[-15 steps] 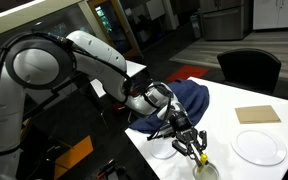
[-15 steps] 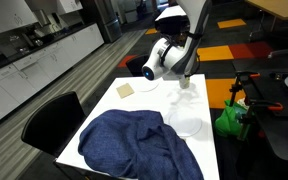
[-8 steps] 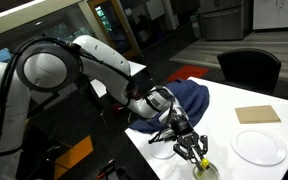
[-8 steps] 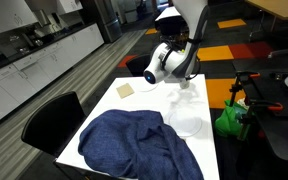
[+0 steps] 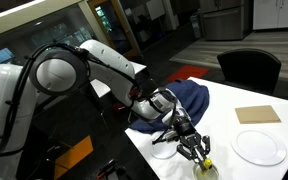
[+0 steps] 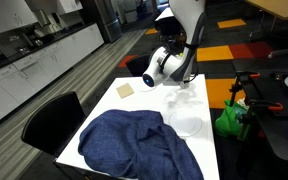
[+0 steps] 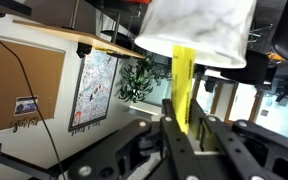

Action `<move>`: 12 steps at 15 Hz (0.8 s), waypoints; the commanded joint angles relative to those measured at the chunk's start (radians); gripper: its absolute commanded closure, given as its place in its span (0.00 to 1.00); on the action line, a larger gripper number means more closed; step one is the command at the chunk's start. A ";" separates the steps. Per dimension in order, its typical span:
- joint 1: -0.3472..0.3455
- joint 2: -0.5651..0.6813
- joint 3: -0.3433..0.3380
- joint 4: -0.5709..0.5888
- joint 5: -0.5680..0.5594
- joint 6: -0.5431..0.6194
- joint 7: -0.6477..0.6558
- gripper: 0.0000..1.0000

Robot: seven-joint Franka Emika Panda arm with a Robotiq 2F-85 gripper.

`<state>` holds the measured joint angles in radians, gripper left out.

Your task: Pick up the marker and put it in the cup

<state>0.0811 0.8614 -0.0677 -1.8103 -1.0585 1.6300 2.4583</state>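
Note:
My gripper (image 5: pixel 195 150) hangs at the near end of the white table (image 5: pixel 224 125), shut on the yellow marker (image 5: pixel 207 158). It holds the marker upright, right over the small white cup (image 5: pixel 206 171), with the tip inside. In the wrist view the marker (image 7: pixel 182 85) runs from between the fingers (image 7: pixel 172 130) up into the cup's (image 7: pixel 199 30) mouth. The gripper (image 7: pixel 184 125) is closed tightly on it. In an exterior view the arm's wrist (image 6: pixel 167 65) hides most of the cup and the marker.
A crumpled blue cloth (image 5: pixel 184 100) lies behind the gripper and also shows in an exterior view (image 6: pixel 134 145). A shallow bowl (image 5: pixel 163 151) sits beside the cup. A flat white plate (image 5: pixel 258 147) and a tan square (image 5: pixel 257 114) lie further along. A black chair (image 5: pixel 249 68) stands beyond.
The gripper has moved slightly sideways and down with the marker, now closer over the cup. The arm's elbow has swung a little.

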 commanded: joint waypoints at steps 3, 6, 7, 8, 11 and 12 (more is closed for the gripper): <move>-0.010 0.044 0.005 0.045 -0.004 0.017 -0.005 0.48; -0.009 0.057 0.003 0.057 -0.001 0.012 -0.009 0.24; -0.009 0.059 0.002 0.060 -0.001 0.011 -0.009 0.17; -0.009 0.062 0.002 0.063 -0.001 0.011 -0.009 0.08; -0.006 0.056 0.002 0.062 -0.001 0.007 -0.008 0.00; -0.003 0.045 0.002 0.056 -0.001 0.004 -0.006 0.00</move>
<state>0.0804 0.9190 -0.0678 -1.7608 -1.0585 1.6357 2.4582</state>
